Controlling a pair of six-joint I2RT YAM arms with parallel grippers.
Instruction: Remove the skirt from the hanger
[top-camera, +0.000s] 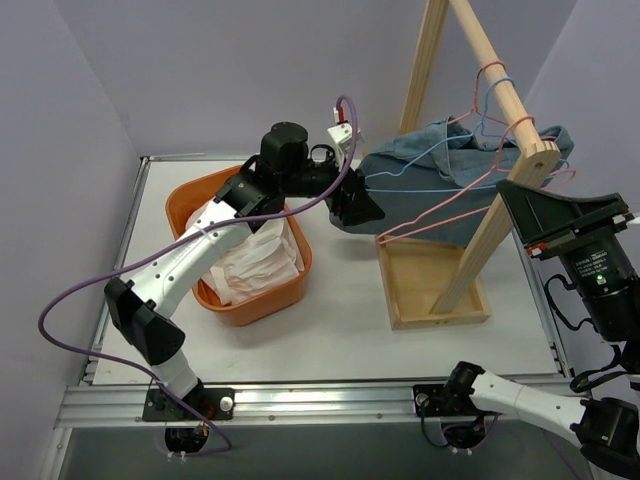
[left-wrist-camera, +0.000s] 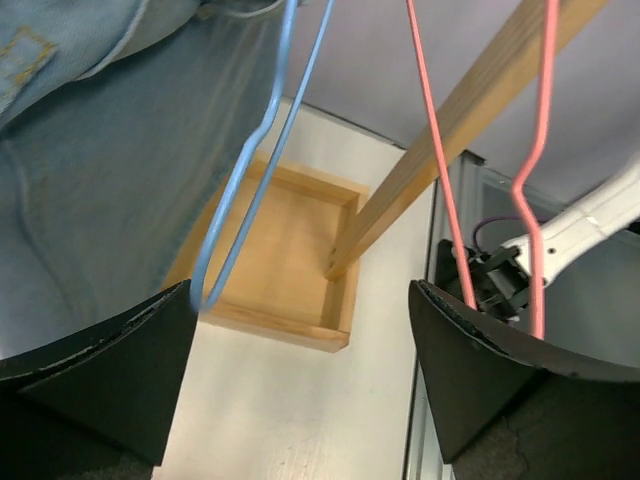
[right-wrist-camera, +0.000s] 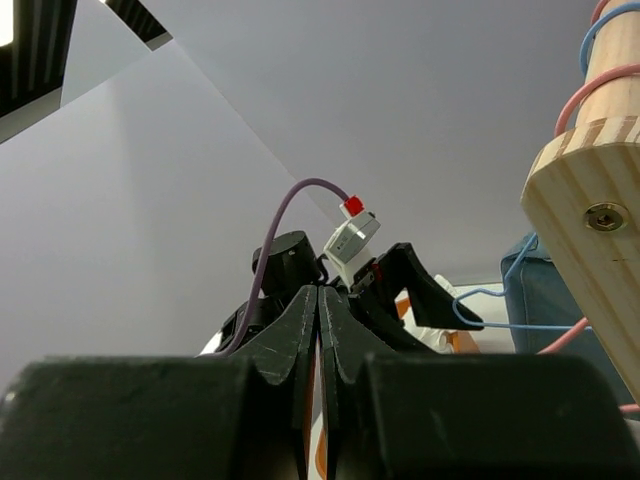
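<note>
A blue denim skirt (top-camera: 440, 175) hangs on a blue wire hanger (top-camera: 420, 170) from the slanted wooden rail (top-camera: 500, 75). An empty pink hanger (top-camera: 450, 205) hangs beside it. My left gripper (top-camera: 362, 208) is open at the skirt's left edge. In the left wrist view its gripper (left-wrist-camera: 300, 290) holds nothing; the blue hanger's corner (left-wrist-camera: 215, 285) lies just by the left finger (left-wrist-camera: 110, 370), and the skirt (left-wrist-camera: 90, 150) fills the upper left. My right gripper (top-camera: 515, 205) is raised by the rail's end and shut on nothing (right-wrist-camera: 318, 330).
An orange basket (top-camera: 190, 200) with pale clothes stands at the left. The rack's wooden base tray (top-camera: 405, 300) and slanted posts (top-camera: 490, 240) stand right of centre. Purple walls enclose the table on three sides. The rail's end (right-wrist-camera: 590, 220) is close to my right wrist.
</note>
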